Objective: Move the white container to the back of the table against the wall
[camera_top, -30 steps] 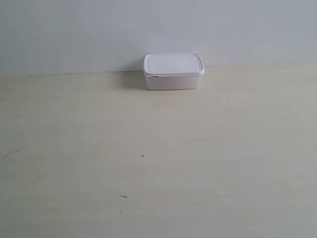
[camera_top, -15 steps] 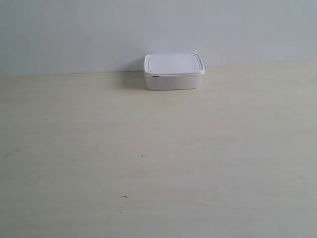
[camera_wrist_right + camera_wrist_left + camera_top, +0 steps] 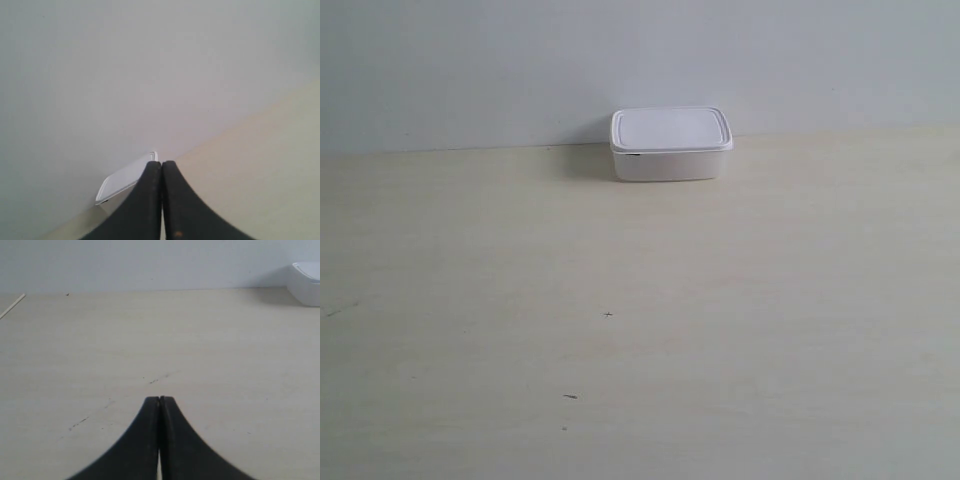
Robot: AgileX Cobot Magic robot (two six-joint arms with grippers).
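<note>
- Jaws of the left gripper (image 3: 159,402) are pressed together with nothing between them, the two dark fingers meeting along a thin seam.
- Jaws of the right gripper (image 3: 161,166) are likewise clenched on nothing, tip against tip.
- On the white container (image 3: 670,150), a small dark mark sits just under the lid's rim near one front corner; it is too small to tell whether it is writing.
- In the exterior view the container stands upright with its lid on, at the back edge of the table (image 3: 640,330), right by the wall (image 3: 520,60); actual contact with the wall cannot be made out.
- From the left wrist view the container (image 3: 307,287) lies well apart from the closed fingertips, far across bare tabletop by the wall, off to one side and cut by the picture's edge.
- From the right wrist view the container (image 3: 125,182) shows beyond the fingertips, partly hidden behind one finger, where table meets wall.
- Tiny dark specks (image 3: 608,315) mark the tabletop, well in front of the container.
</note>
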